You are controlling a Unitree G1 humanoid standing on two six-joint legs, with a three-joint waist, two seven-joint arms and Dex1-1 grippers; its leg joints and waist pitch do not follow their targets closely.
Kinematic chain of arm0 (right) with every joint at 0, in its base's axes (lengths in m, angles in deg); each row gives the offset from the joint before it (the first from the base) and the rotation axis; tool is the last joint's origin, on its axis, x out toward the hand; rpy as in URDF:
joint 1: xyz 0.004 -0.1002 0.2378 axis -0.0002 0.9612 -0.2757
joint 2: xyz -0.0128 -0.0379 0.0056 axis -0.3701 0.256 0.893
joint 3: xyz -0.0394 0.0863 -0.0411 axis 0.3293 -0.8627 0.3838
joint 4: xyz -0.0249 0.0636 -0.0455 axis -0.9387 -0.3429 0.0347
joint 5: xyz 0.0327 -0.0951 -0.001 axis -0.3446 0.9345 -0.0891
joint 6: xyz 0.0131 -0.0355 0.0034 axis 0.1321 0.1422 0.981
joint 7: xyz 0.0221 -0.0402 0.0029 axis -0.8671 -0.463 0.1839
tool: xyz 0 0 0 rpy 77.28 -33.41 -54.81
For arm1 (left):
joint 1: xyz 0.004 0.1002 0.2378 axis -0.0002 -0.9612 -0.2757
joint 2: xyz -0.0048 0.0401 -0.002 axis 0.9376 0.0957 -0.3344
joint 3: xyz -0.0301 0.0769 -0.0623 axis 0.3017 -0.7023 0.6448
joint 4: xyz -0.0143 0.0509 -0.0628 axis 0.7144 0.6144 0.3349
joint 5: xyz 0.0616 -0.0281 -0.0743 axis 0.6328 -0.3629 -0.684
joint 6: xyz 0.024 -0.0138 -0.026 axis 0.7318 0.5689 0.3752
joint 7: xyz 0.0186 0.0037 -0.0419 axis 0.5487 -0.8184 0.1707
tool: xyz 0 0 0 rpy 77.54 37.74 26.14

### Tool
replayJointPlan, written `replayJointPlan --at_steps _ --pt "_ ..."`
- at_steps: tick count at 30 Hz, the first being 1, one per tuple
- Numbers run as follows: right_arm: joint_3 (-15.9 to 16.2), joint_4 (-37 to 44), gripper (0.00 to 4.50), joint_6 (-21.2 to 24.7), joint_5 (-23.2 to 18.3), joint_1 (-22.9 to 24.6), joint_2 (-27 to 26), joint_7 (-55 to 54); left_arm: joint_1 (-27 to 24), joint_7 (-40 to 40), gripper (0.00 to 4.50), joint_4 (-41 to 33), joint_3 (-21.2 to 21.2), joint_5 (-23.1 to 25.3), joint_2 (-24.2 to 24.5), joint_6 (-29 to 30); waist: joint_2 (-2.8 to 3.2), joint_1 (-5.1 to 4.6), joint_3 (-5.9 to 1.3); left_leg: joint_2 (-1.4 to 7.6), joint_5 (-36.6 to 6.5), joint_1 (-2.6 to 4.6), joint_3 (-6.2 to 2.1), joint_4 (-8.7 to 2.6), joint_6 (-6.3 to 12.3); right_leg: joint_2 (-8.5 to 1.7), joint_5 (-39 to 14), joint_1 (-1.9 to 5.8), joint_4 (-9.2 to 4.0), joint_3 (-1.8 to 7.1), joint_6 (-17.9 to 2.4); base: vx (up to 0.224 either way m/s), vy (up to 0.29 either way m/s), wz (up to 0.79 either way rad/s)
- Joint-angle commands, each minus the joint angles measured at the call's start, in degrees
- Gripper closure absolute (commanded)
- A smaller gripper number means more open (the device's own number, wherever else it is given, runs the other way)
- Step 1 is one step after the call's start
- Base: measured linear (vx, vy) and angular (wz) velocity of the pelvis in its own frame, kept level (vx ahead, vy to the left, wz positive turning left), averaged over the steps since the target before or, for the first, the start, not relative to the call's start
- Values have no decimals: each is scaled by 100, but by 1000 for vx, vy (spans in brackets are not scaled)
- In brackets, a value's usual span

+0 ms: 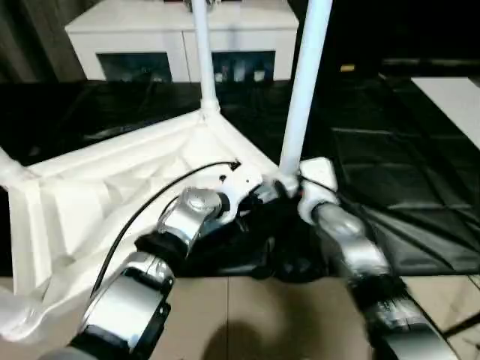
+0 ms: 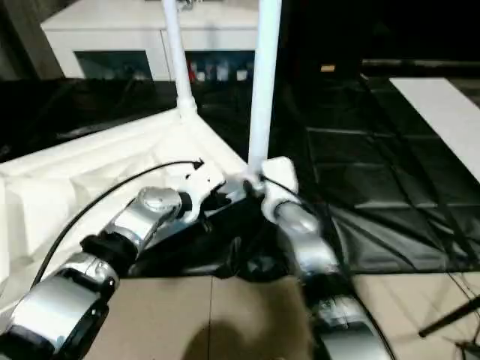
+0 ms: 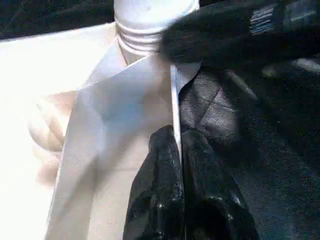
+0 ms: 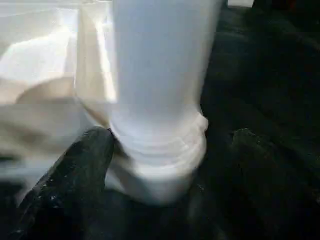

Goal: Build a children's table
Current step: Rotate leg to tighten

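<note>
The children's table top [image 1: 112, 187] lies upside down on the black-covered work table. One white leg [image 1: 202, 60] stands in its far corner socket. A second leg [image 1: 304, 97] stands upright in the near right corner. My left gripper [image 3: 176, 132] is shut on the top's thin rim beside that corner. In the right wrist view my right gripper [image 4: 172, 137] is open and straddles the threaded base of the second leg [image 4: 160, 75]. One finger [image 4: 95, 150] touches the base, and the other stands apart from it.
A white cabinet [image 1: 150, 37] with glass doors stands behind the work table. The black cover [image 1: 405, 172] is bunched up under the near corner [image 1: 277, 255]. A white board [image 1: 450, 97] lies at the far right. Tiled floor [image 1: 247, 315] shows in front.
</note>
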Motion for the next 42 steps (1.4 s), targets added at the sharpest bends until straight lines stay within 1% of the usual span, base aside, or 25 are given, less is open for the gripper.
replayJointPlan --at_steps 1,3,4,6,10,13,14,16,17,19,20,21,22,23,24,25,28,30,31,32,33,34,37,38,42 --pt "-32 493 43 135 -19 268 150 205 47 85 450 153 61 1 -2 -813 -83 5 -347 -26 -1412 1 46 -398 374 -135 -1496 343 -502 114 -943 0 0 0" --pt "-4 705 43 149 -15 442 214 258 80 -37 450 165 57 -16 -11 -1003 -94 7 -349 -39 -1202 -44 46 -393 461 -150 -1579 357 -506 106 -938 0 0 0" --pt "22 840 34 180 -28 536 245 306 110 -90 406 175 96 -54 -17 -981 -61 -3 -342 -32 -1224 -48 48 -393 470 -163 -1789 339 -520 103 -934 0 0 0" --pt "59 1015 34 212 -81 649 259 403 141 -237 395 90 232 -210 -5 -723 -56 3 -351 -28 -1149 -35 56 -374 503 -168 -1866 316 -523 108 -962 0 0 0" --pt "201 1477 34 464 -149 816 285 668 86 -729 349 -81 330 -351 174 -417 -40 21 -356 14 -980 -40 45 -382 587 -161 -1276 309 -457 107 -1187 0 0 0" --pt "408 1549 34 485 -119 747 352 1020 -207 -1193 326 -866 322 -504 509 470 -36 6 -371 26 -883 -59 34 -380 596 -174 -956 331 -398 99 -1321 0 0 0" --pt "417 1550 34 485 -118 744 355 1036 -223 -1204 315 -913 323 -510 526 524 -25 2 -373 34 -827 -50 39 -369 624 -176 -757 336 -371 109 -1410 0 0 0" --pt "533 1576 34 515 -150 714 391 1317 -531 -1403 293 -1810 320 -581 866 1443 -19 1 -374 52 -695 -56 41 -362 698 -184 -436 353 -316 112 -1548 0 0 0" --pt "538 1577 34 516 -154 713 392 1334 -550 -1414 293 -1865 320 -584 889 1496 -19 1 -374 52 -695 -56 41 -362 698 -184 -436 353 -316 112 -1548 0 0 0" --pt "661 1650 34 583 -290 685 434 1742 -1184 -1626 270 -3470 378 -561 1638 2835 -8 -3 -378 76 -746 -15 60 -366 688 -174 -368 335 -304 116 -1614 0 0 0" --pt "661 1650 34 583 -290 685 434 1742 -1184 -1626 270 -3470 378 -561 1638 2835 -19 -4 -360 80 -775 -34 49 -382 674 -187 -473 342 -299 116 -1580 0 0 0" --pt "689 1701 34 606 -346 684 449 1857 -1376 -1676 264 -3842 399 -494 1864 3072 2 -7 -351 64 -820 -11 65 -376 653 -161 -579 303 -323 118 -1560 0 0 0" --pt "699 1777 34 645 -464 679 443 2020 -1617 -1734 248 -4306 462 -498 2112 3338 10 4 -344 98 -988 8 50 -399 529 -179 -721 310 -314 122 -1535 0 0 0" --pt "699 1777 34 645 -464 679 443 2020 -1617 -1734 248 -4306 462 -498 2112 3338 10 4 -344 98 -988 8 50 -399 529 -179 -721 310 -314 122 -1535 0 0 0" --pt "696 1905 34 749 -727 665 414 2316 -1939 -1778 236 -4975 637 -646 2370 3652 -25 -8 -303 70 -1066 -5 63 -418 484 -145 -919 286 -350 117 -1453 0 0 0" --pt "706 1947 34 771 -826 640 401 2455 -2074 -1787 228 -5331 749 -785 2452 3841 -32 -17 -312 98 -1123 -4 45 -432 419 -164 -900 312 -317 124 -1452 0 0 0" --pt "743 1965 34 767 -927 573 388 2702 -2293 -1874 216 -5987 911 -1068 2581 4087 -9 8 -276 79 -1393 64 67 -443 309 -133 -1271 232 -380 132 -1407 0 0 0" --pt "741 1701 34 667 -840 343 307 2732 -2497 -1970 193 -6719 1107 -1503 2686 4747 -47 38 -282 83 -1401 85 75 -436 245 -137 -1265 225 -353 154 -1411 0 0 0" --pt "732 1569 34 635 -807 236 278 2715 -2591 -2025 180 -7026 1148 -1625 2757 5003 -52 30 -265 68 -1275 17 59 -462 233 -139 -1327 255 -342 147 -1376 0 0 0" --pt "716 1398 34 563 -752 99 238 2641 -2671 -2098 180 -7187 1160 -1696 2827 5106 -78 29 -272 67 -1275 37 69 -448 218 -138 -1355 240 -340 149 -1356 0 0 0" --pt "712 1345 34 539 -734 57 227 2618 -2695 -2117 175 -7237 1167 -1718 2845 5147 -62 31 -286 60 -1241 47 63 -438 218 -144 -1340 234 -331 151 -1363 0 0 0" --pt "681 1091 34 458 -665 -151 168 2509 -2801 -2218 162 -7391 1157 -1793 2936 5239 -91 23 -273 42 -1223 38 76 -431 197 -135 -1410 229 -353 155 -1286 0 0 0" --pt "633 772 34 375 -621 -430 93 2372 -2984 -2332 137 -7561 1101 -1876 3073 5335 -94 7 -280 20 -1108 12 63 -429 182 -124 -1299 252 -331 152 -1259 0 0 0" --pt "569 369 34 259 -581 -785 3 2201 -3214 -2386 129 -7654 954 -1826 3258 5387 -122 9 -295 25 -1086 21 66 -414 182 -131 -1252 249 -322 150 -1274 0 0 0" --pt "488 -166 34 90 -559 -1216 -92 2127 -3419 -2132 95 -7600 781 -1645 3439 5496 -100 -32 -296 14 -1076 14 60 -408 189 -119 -1217 252 -298 149 -1288 0 0 0"
